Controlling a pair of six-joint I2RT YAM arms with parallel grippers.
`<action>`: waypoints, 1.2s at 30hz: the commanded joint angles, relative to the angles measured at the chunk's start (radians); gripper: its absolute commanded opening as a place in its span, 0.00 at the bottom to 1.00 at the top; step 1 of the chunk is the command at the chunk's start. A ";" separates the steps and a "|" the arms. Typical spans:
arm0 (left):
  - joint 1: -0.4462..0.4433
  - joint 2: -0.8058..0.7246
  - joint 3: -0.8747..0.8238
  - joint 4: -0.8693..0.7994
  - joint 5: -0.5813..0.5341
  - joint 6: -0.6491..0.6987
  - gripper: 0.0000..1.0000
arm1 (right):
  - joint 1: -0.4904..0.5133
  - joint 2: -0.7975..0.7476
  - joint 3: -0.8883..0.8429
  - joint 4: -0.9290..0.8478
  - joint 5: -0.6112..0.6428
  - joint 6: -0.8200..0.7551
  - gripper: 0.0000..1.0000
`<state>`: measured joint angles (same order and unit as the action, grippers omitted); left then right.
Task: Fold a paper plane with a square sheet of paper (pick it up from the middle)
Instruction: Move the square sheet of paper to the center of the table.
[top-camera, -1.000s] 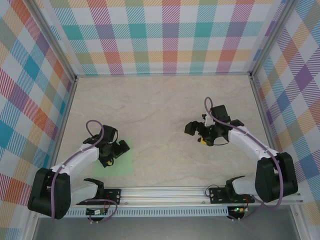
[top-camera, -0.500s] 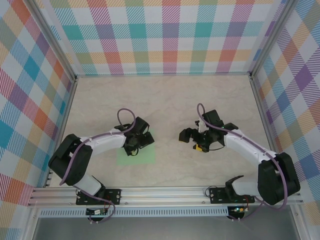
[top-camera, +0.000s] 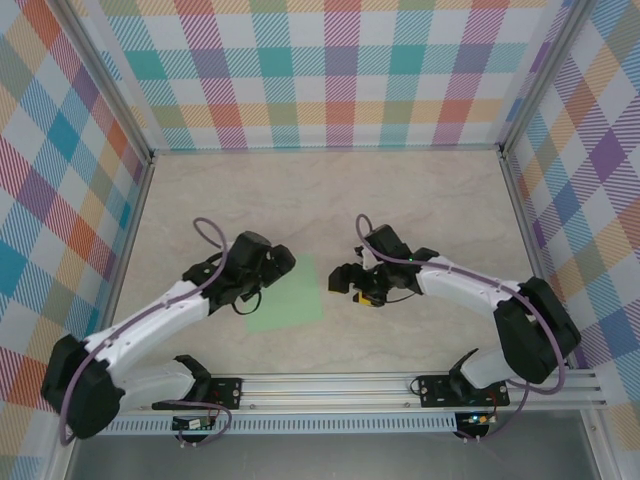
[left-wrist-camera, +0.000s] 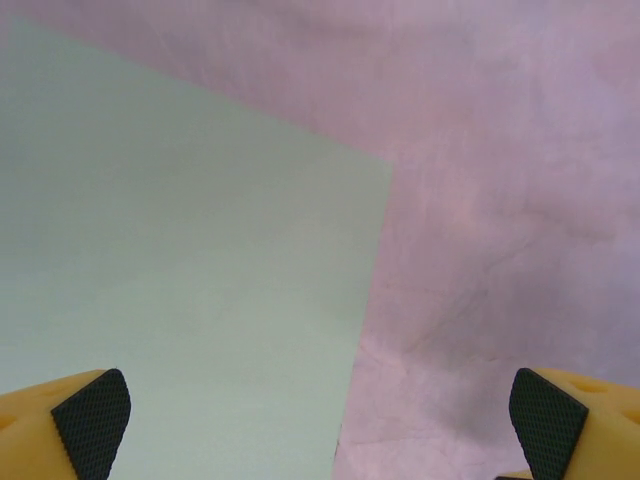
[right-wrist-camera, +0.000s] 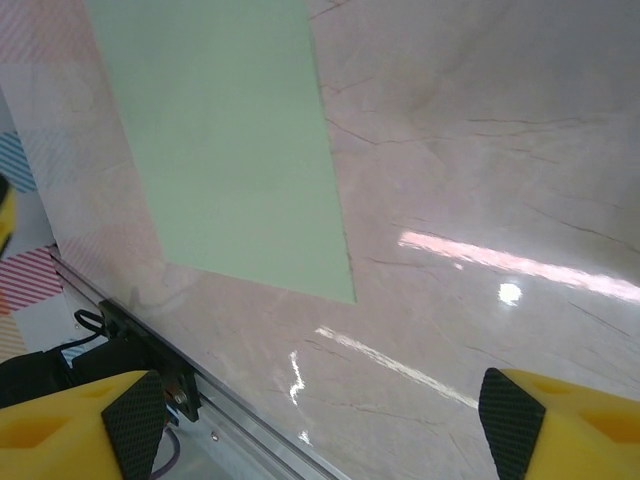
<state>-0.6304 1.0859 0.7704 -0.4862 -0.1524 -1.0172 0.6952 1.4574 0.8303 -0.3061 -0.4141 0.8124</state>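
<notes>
**Step in hand:** approach for pickup. The sheet shows no fold yet.

**Left gripper** (top-camera: 272, 266): this black two-finger unit with yellow fingers hangs over the far left corner of the thin, pale mint-green square sheet of paper (top-camera: 292, 303). Its black textured pads (left-wrist-camera: 92, 422) are spread wide with nothing between them. In the left wrist view one edge of the sheet runs between the fingers, so they straddle paper on one side and bare surface on the other.

**Sheet:** it lies flat on the beige marble-pattern table (top-camera: 330, 200), between the two grippers and near the base rail. No curl or lifted corner is visible.

**Right gripper** (top-camera: 347, 281): it sits just beside the sheet's right edge, over bare table. Its pads (right-wrist-camera: 134, 420) are also apart and grip nothing.

**Procedure:**
- The task calls for a pickup from the middle, and neither gripper is over the middle. Centre the picking gripper above the sheet before descending.
- A flat sheet offers no edge at its centre. Lower the spread fingers until both pads touch the paper, then close slowly so a small ridge bunches up between them.
- The glossy table probably lets the paper slide, so keep the descent vertical.
- Hold the other gripper clear of the sheet
</notes>
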 joint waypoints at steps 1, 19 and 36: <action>0.059 -0.117 -0.060 -0.142 -0.113 0.041 1.00 | 0.068 0.076 0.112 0.074 0.019 0.035 0.81; 0.192 -0.389 -0.245 -0.116 -0.053 0.153 1.00 | 0.170 0.567 0.534 -0.088 0.086 -0.018 0.76; 0.193 -0.251 -0.312 0.102 0.169 0.163 1.00 | -0.094 0.298 0.100 -0.157 0.229 -0.018 0.75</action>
<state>-0.4541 0.8124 0.4717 -0.4603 -0.0486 -0.8692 0.6468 1.7790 1.0286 -0.3828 -0.2535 0.7856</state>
